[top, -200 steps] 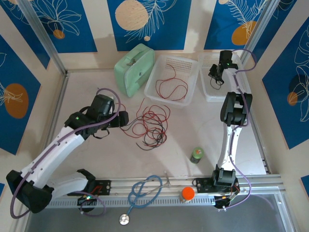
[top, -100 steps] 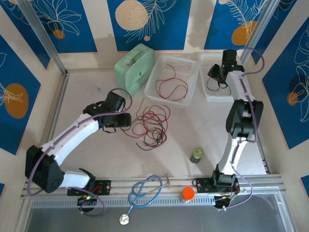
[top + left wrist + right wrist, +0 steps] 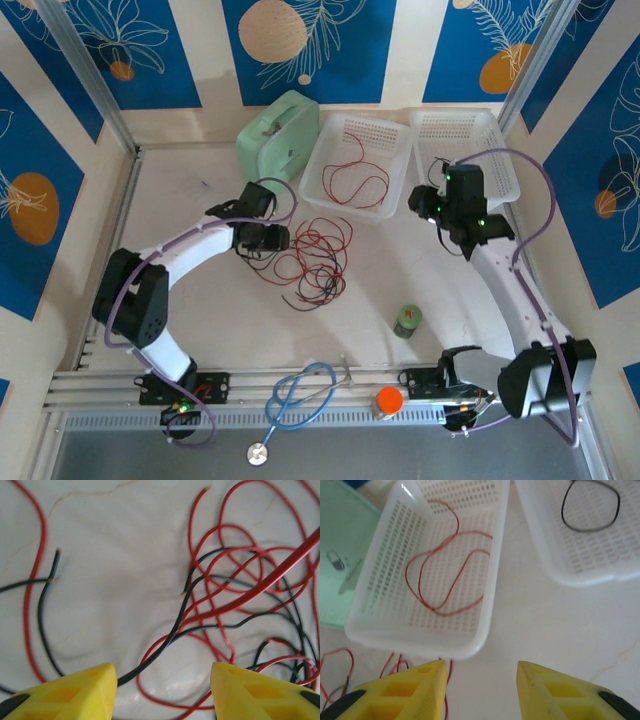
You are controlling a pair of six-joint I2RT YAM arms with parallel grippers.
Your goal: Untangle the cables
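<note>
The cables, thin red and black wires, lie tangled on the table's middle. My left gripper sits at the tangle's left edge. In the left wrist view its jaws stand open low over the table, with a black cable and a red loop crossing the gap between the yellow fingers. My right gripper hangs open and empty above bare table between two baskets. One red cable lies in the left basket; a black loop lies in the right basket.
A mint-green case stands left of the white baskets. A small green jar stands on the table at right front. A blue stethoscope and an orange cap lie on the front rail.
My left gripper has slid right to the tangle's edge and narrowed its jaws. The right arm has drawn back out of the right basket toward the table's middle.
</note>
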